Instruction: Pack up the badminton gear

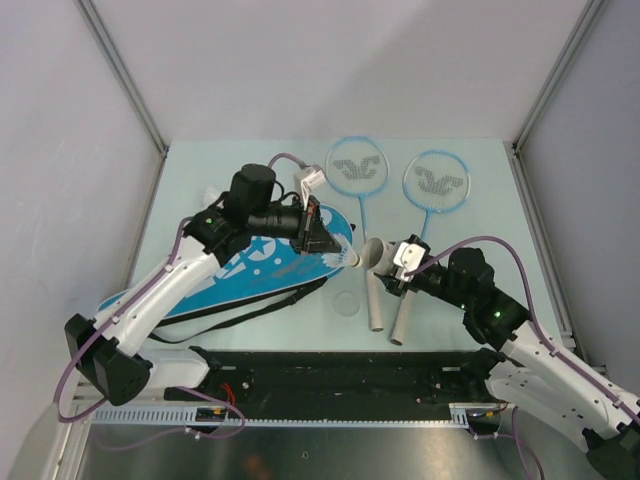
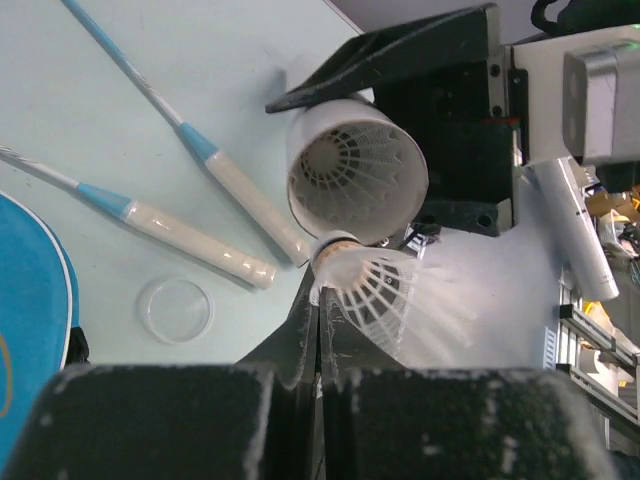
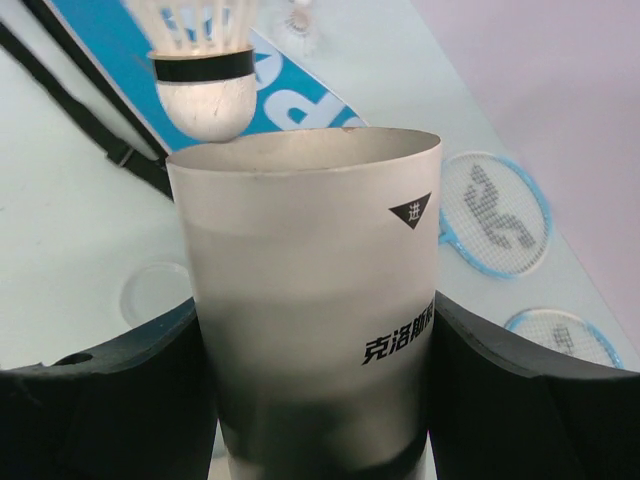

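Note:
My left gripper (image 1: pixel 335 250) (image 2: pixel 320 300) is shut on the skirt of a white shuttlecock (image 1: pixel 350 257) (image 2: pixel 372 292), its cork right at the mouth of the long white tube (image 1: pixel 378 254) (image 2: pixel 356 172) (image 3: pixel 310 290). Another shuttlecock sits inside the tube in the left wrist view. My right gripper (image 1: pixel 392 264) (image 3: pixel 315 400) is shut on the tube and holds it tilted above the table. The held shuttlecock (image 3: pixel 205 70) hovers at the tube's rim. Two light-blue rackets (image 1: pixel 356 166) (image 1: pixel 436 181) lie at the back. The blue bag (image 1: pixel 235 278) lies on the left, with one more shuttlecock (image 3: pixel 298 20) behind it.
A clear round lid (image 1: pixel 347 303) (image 2: pixel 175 309) lies on the table beside the racket handles (image 1: pixel 374 312) (image 1: pixel 400 322). The bag's black strap (image 1: pixel 250 318) loops toward the near edge. A black rail (image 1: pixel 330 375) runs along the front.

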Robot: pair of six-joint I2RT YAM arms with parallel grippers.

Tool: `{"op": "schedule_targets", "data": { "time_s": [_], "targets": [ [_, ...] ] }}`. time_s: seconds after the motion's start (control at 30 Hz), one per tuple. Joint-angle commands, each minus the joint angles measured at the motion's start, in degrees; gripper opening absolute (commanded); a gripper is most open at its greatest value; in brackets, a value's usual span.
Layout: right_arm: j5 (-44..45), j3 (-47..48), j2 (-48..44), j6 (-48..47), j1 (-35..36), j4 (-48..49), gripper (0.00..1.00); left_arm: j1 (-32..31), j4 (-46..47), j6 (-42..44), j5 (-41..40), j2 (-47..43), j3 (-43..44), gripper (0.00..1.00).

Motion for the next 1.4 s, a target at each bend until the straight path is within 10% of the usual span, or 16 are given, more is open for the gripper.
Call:
{"op": "schedule_targets", "data": {
  "time_s": [0.0,0.63,1.0,1.2,1.37],
  "targets": [
    [-6.2,1.5,-1.7,1.8,1.6,2.6,0.36,-3.1,1.9,-0.3,3.0,0.5,1.1,0.0],
    [-3.4,1.5,-2.8,3.0,4.5,3.4,0.34,-5.7,5.1,-3.3,-2.0,1.0,2.1,0.0],
    [-3.4,0.4,-3.4,7.4,4.6,10.8,0.34,-10.0,23.3,-12.3,-14.0,-3.3,-7.0,0.01],
    [-2.9,0.1,-4.1,7.1,4.6,9.8,0.33,-10.1,23.2,-11.8,-14.4,-3.3,-7.4,0.44],
    [-2.4,-0.2,-5.1,6.9,4.6,9.9,0.33,-10.1,22.9,-10.6,-15.0,-4.5,-9.1,0.6]
  ]
}}
